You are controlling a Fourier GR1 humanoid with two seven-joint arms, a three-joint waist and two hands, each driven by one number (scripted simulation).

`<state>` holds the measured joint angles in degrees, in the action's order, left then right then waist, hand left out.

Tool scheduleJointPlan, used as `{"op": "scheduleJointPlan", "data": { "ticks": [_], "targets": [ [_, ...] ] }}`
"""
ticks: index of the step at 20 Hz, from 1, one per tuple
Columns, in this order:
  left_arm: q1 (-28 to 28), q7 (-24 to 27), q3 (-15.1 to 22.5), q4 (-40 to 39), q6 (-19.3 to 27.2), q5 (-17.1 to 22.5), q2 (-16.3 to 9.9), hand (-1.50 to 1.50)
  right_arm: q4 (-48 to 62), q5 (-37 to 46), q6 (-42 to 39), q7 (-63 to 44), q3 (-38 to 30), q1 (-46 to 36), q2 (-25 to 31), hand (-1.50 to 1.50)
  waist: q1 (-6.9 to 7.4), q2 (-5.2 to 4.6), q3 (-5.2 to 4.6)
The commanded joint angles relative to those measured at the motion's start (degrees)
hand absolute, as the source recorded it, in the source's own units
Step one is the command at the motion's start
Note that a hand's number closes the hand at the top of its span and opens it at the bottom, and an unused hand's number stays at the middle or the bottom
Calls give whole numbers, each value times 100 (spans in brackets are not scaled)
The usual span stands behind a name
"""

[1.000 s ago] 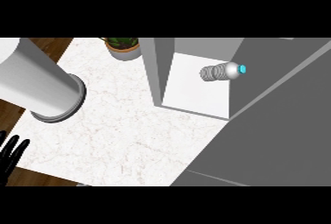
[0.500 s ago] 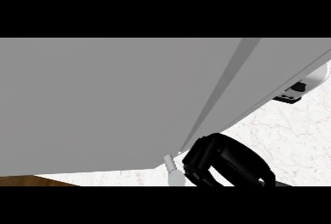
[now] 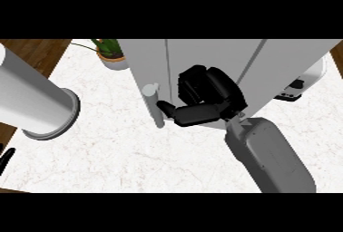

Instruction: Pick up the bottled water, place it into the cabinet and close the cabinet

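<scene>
Now the right hand (image 3: 201,102) has come up against the cabinet door (image 3: 201,59), fingers curled holding nothing, handle (image 3: 153,104) at nine o'clock.

Counter (image 3: 100,154) looked like white marble with faint grey veining, smooth and a bit polished. Cabinet (image 3: 208,54) at the top was flat matt grey, painted-looking, handle (image 3: 153,106) too. My right hand (image 3: 204,97) was black with a slight plastic sheen, forearm (image 3: 271,156) smooth grey. Brown wood floor (image 3: 30,52) upper left.
</scene>
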<state>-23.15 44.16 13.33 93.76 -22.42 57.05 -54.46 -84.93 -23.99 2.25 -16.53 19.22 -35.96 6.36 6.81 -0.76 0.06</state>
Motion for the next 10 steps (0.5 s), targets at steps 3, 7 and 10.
{"op": "scheduleJointPlan", "data": {
  "ticks": [3, 7, 10],
  "targets": [
    [-77, 60, -232, -82, -466, 133, -131, -150, 1778, 205, -214, 622, -699, -1024, 80, 150, -102, -71, -9],
    [9, -92, -205, 42, -409, 168, -34, -150, 2099, 227, -162, 653, -750, -1329, -60, 150, -161, -53, -10],
    [111, -114, -241, -20, -253, 109, 85, -150, 2278, 276, -163, 762, -720, -1426, -152, 150, -176, -66, -15]
  ]
}}
